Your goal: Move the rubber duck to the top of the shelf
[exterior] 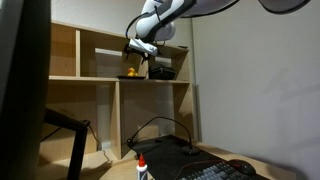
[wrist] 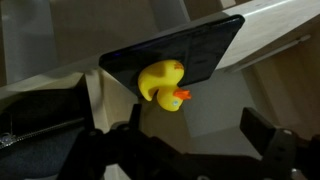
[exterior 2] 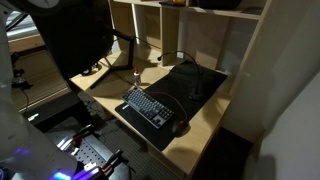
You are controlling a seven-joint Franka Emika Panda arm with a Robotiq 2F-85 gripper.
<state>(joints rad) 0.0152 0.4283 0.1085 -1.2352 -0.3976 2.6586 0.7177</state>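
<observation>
The yellow rubber duck point(exterior: 129, 73) with an orange beak sits on a middle board of the plywood shelf point(exterior: 90, 80), inside an open cubby. My gripper point(exterior: 140, 52) hangs just above and beside it. The wrist view appears upside down. There the duck point(wrist: 160, 82) rests against a dark flat panel point(wrist: 185, 55), beyond my two fingers. The gripper point(wrist: 195, 128) is open and empty, and the duck is not between the fingers. In an exterior view only the shelf's lower part point(exterior 2: 245, 40) shows clearly.
A black object point(exterior: 162, 70) sits on the same board next to the duck. On the desk below stand a white bottle with a red cap point(exterior 2: 136, 74), a keyboard point(exterior 2: 148, 106) on a black mat, a mouse point(exterior 2: 179, 127) and cables point(exterior: 160, 125).
</observation>
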